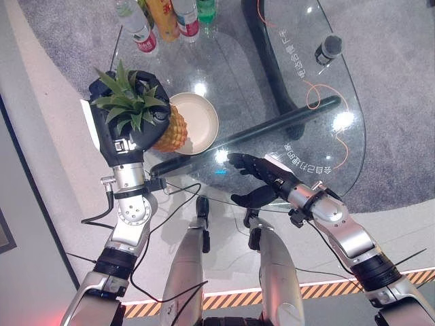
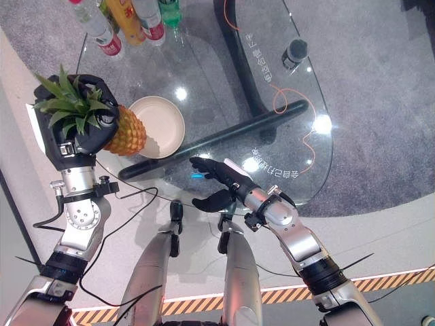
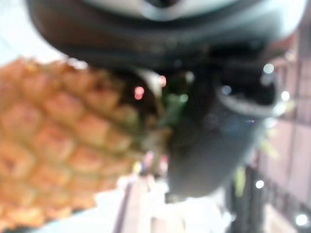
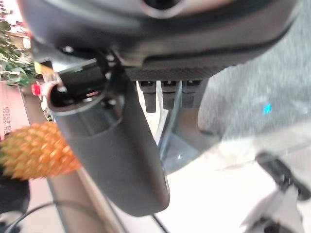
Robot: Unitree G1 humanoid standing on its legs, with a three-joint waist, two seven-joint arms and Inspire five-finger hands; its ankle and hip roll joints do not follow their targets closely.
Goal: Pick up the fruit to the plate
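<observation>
The left hand (image 1: 129, 125) has its dark fingers curled round the top of the pineapple (image 1: 170, 129), gripping it just under the green leaf crown, which spreads over the back of the hand. The orange-yellow fruit hangs tilted in that grip, its lower body over the near-left edge of the cream plate (image 1: 200, 119); whether it touches the plate cannot be told. The left wrist view shows the scaly skin of the fruit right beside the thumb.

The plate sits on a rounded glass table (image 1: 326, 149) over grey carpet. At the far left edge of the table stands a cluster of bottles (image 1: 166, 20) — clear ones with red-and-white labels, an orange-yellow one and a green one — well apart from the plate and not between it and the fruit. A long dark bar (image 1: 272, 125) of the table's frame runs under the glass just near of the plate. A small dark cylinder with a grey top (image 1: 328, 49) stands on the far right of the glass, with a thin orange cable (image 1: 314, 95) looping near it. White lettering shows on the glass.

The right hand (image 1: 262, 178) hovers over the near edge of the table — fingers relaxed and spread, holding nothing.
</observation>
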